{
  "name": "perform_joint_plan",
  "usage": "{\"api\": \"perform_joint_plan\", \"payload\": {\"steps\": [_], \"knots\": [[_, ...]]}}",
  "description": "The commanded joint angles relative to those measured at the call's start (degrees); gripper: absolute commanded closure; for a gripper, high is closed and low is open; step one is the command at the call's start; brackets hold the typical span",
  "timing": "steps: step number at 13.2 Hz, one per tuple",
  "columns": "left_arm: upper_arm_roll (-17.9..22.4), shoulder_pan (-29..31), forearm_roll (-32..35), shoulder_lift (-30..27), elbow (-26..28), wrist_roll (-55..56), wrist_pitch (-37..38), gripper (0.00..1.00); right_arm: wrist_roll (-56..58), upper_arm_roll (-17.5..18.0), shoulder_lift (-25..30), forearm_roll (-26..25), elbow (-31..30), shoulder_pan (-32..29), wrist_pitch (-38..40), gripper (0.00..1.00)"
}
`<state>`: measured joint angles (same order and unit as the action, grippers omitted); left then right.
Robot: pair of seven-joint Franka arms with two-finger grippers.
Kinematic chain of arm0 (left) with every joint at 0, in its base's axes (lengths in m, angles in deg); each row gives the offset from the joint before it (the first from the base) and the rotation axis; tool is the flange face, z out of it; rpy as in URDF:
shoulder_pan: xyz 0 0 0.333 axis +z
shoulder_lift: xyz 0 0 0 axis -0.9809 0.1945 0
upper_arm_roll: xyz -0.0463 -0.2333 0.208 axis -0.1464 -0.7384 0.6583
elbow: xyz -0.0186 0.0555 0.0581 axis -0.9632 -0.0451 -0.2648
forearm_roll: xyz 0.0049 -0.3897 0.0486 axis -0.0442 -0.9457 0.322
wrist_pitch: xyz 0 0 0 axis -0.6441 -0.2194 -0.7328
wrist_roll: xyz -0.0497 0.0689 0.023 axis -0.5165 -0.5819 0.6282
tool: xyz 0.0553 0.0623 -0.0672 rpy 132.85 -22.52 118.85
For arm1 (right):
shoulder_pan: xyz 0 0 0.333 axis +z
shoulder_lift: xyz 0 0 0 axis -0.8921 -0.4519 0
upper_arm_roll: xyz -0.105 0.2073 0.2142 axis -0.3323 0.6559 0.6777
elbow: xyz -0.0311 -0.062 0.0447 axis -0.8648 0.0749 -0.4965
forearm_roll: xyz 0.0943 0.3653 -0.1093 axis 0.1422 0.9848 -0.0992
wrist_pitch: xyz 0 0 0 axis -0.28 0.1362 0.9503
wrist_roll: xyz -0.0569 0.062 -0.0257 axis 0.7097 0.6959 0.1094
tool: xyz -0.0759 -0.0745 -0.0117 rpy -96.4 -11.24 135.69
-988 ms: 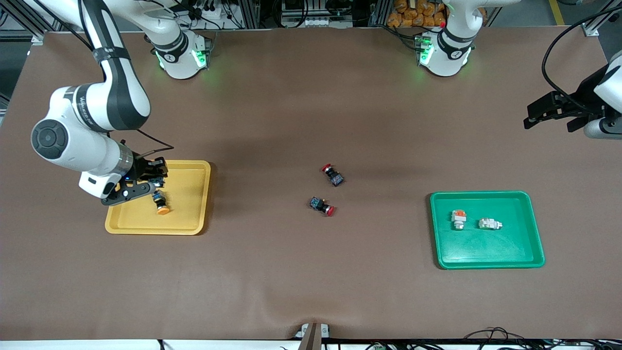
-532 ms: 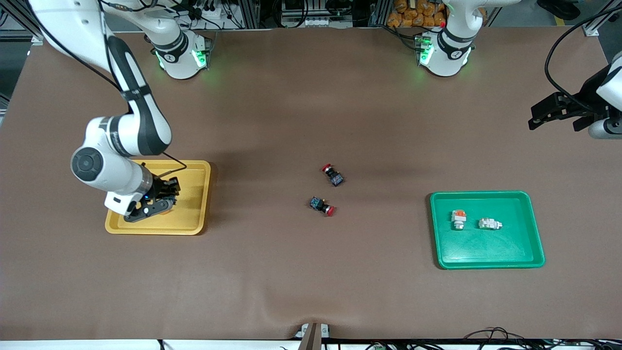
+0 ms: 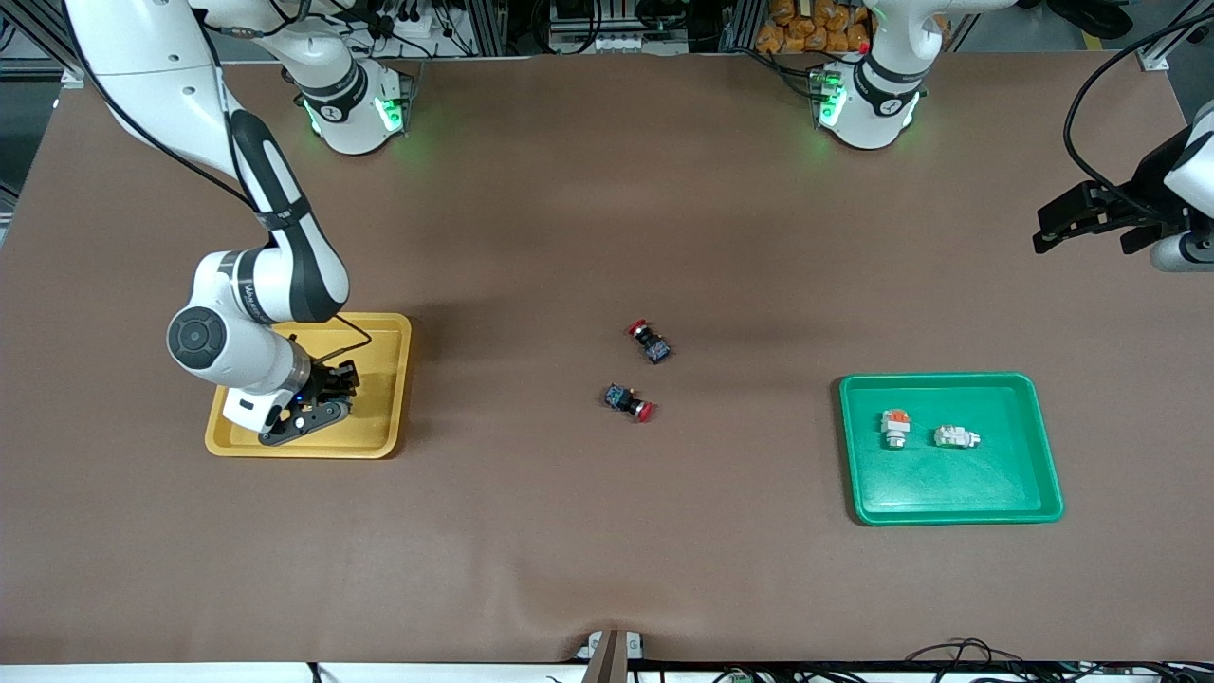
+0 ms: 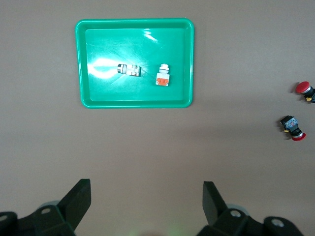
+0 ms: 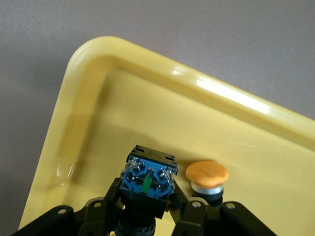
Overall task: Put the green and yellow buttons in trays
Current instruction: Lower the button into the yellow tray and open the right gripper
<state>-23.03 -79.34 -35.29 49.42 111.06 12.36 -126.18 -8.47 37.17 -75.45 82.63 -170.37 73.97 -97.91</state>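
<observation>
My right gripper (image 3: 318, 403) is low in the yellow tray (image 3: 379, 379), shut on a black-blue switch (image 5: 147, 179) whose blue end faces the wrist camera. Its cap is hidden. A second switch with a yellow-orange cap (image 5: 207, 174) lies in the yellow tray (image 5: 98, 98) right beside the held one. The arm hides both in the front view. The green tray (image 3: 948, 517) holds two white-grey switches (image 3: 894, 427) (image 3: 955, 436), which also show in the left wrist view (image 4: 163, 76) (image 4: 129, 70). My left gripper (image 3: 1072, 213) waits open and empty, high over the left arm's end of the table.
Two black-blue switches with red caps (image 3: 650, 341) (image 3: 629, 400) lie on the brown table mat between the trays. They also show in the left wrist view (image 4: 305, 89) (image 4: 291, 128). The whole green tray shows there beyond the open left gripper (image 4: 146, 194).
My right gripper has moved with the switch toward the yellow tray's nearer edge and lower, now covering the orange-capped switch in the front view. The left arm has barely shifted.
</observation>
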Motion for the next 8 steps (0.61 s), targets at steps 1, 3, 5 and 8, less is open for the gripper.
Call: {"api": "perform_joint_plan", "payload": {"steps": [1,3,5,8], "knots": [[0.2,-0.5,0.5,-0.1,-0.7,0.0,1.1,0.0,0.9,0.9,-1.8,-0.4,0.4,-0.7,-2.3,1.0],[-0.1,-0.6,0.5,-0.2,-0.6,-0.8,1.1,0.0,0.9,1.0,-2.0,-0.4,0.4,-0.6,-2.9,1.0],[-0.9,-0.6,0.6,-0.2,-0.6,-1.5,1.0,0.0,1.0,1.0,-2.7,-0.4,0.4,-0.6,-3.6,1.0],[-0.9,-0.4,0.4,-0.2,-0.7,-2.3,1.0,0.0,1.5,1.0,-2.9,-0.4,0.3,-0.6,-4.4,0.51]]}}
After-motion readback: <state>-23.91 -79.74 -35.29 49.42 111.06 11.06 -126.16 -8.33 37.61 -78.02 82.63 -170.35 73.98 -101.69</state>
